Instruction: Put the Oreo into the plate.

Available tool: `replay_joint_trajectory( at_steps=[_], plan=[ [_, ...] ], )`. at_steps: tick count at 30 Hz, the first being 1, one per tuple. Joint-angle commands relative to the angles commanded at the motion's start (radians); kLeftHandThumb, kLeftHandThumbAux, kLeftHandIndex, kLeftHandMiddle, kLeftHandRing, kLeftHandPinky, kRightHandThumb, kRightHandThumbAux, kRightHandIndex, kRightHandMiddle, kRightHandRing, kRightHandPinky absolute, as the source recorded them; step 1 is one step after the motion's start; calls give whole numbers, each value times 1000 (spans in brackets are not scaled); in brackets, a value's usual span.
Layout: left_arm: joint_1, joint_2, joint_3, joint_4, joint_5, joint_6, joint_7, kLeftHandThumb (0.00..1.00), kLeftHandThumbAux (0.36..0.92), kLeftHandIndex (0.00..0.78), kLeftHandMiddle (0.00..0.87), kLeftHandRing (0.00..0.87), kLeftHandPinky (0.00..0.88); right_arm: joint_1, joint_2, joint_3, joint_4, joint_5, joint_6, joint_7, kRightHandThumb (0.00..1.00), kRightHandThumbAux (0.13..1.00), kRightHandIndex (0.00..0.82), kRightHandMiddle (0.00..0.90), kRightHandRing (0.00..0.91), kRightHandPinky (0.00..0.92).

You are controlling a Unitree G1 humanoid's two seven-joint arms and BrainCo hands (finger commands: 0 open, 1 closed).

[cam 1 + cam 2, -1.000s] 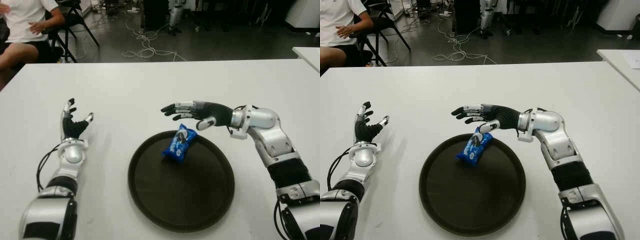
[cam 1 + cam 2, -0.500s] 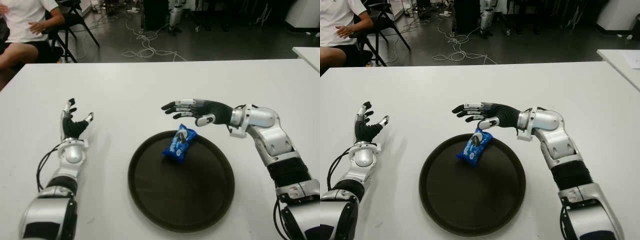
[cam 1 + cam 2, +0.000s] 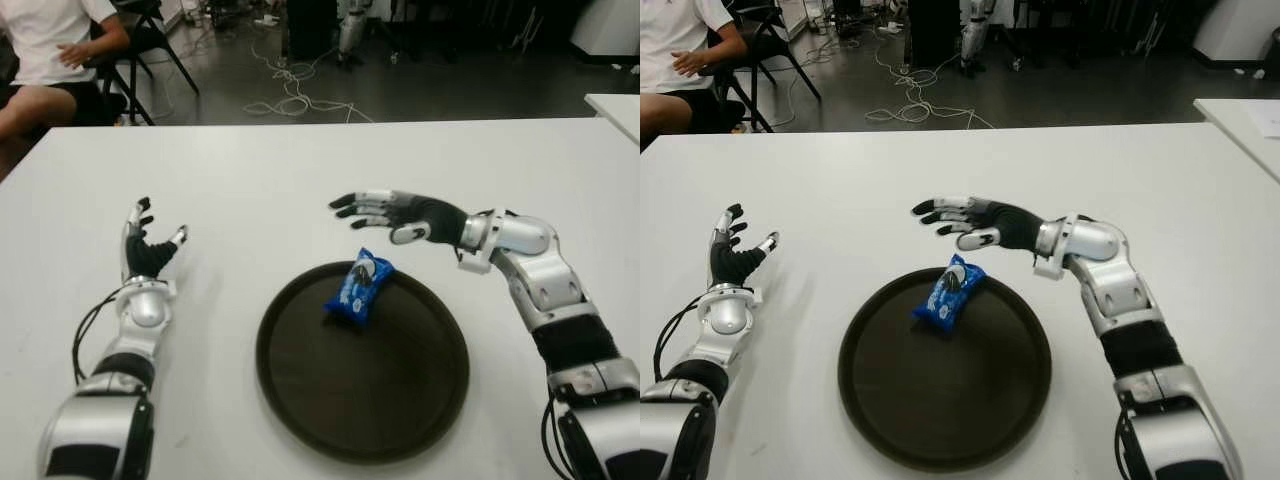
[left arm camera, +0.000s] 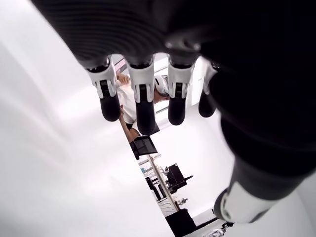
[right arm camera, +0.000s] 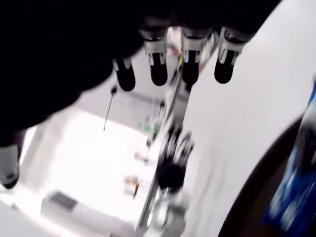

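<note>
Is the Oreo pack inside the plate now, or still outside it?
Inside. The blue Oreo pack lies on the dark plate, near its far rim; the right hand above it is open and holds nothing.

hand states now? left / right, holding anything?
Left hand: open, empty.
Right hand: open, empty, above the round dark plate's far rim; blue Oreo packet lies in it.

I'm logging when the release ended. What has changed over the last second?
The right hand, fingers open and empty, has lifted up and back from the Oreo pack, moving toward the far side of the table; a second ago its thumb was just above the pack. The pack has stayed at the plate's far rim, and the left hand has stayed open, left of the plate.
</note>
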Motion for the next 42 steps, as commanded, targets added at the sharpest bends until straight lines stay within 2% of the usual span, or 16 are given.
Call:
replay_joint_trajectory(
  at_steps=[3, 5, 7, 9, 14, 17, 20, 25, 30, 37, 42],
  plan=[
    [2, -3, 3, 0, -5, 0, -1, 3, 800, 97, 136, 124, 108, 26, 6, -40, -1, -45, -65, -135, 0, 446, 0, 0, 0, 0],
    [2, -5, 7, 0, -10, 0, -3, 1, 806, 92, 132, 121, 106, -2, 15, -87, 87, -70, -121, -254, 0, 462, 0, 0, 0, 0],
    [2, -6, 10, 0, -14, 1, -6, 1, 811, 93, 133, 120, 104, -87, 15, -112, 270, -93, -188, -342, 0, 474, 0, 0, 0, 0],
    [2, -6, 11, 1, -17, 3, -9, 1, 814, 94, 135, 120, 103, -138, 7, -118, 381, -112, -234, -389, 0, 482, 0, 0, 0, 0],
    [0, -5, 14, 1, -21, 11, -13, 0, 795, 86, 122, 101, 76, -194, -11, -115, 546, -174, -329, -524, 0, 518, 0, 0, 0, 0],
    [-1, -5, 14, 3, -20, 16, -12, 0, 788, 91, 131, 114, 88, -224, -4, -88, 646, -256, -360, -728, 0, 535, 4, 0, 0, 0],
    [1, -4, 12, 4, -18, 18, -8, 3, 786, 97, 139, 121, 93, -248, -9, -81, 736, -289, -353, -837, 0, 540, 8, 0, 0, 0],
    [1, -3, 8, 2, -14, 20, -2, 13, 778, 92, 143, 127, 102, -265, -19, -85, 816, -322, -334, -942, 0, 546, 8, 0, 0, 0],
    [0, -2, 11, 2, -18, 17, -11, 31, 778, 98, 149, 140, 119, -244, 7, -99, 859, -332, -301, -1045, 0, 565, 5, 0, 0, 0],
    [-1, -3, 16, 1, -23, 12, -21, 25, 781, 96, 147, 142, 118, -253, 27, -113, 883, -328, -201, -1086, 0, 591, 6, 0, 0, 0],
    [0, -5, 19, 0, -26, 13, -25, 18, 782, 88, 143, 135, 110, -258, 22, -140, 894, -315, -137, -1088, 0, 592, 17, 0, 0, 0]
  ],
)
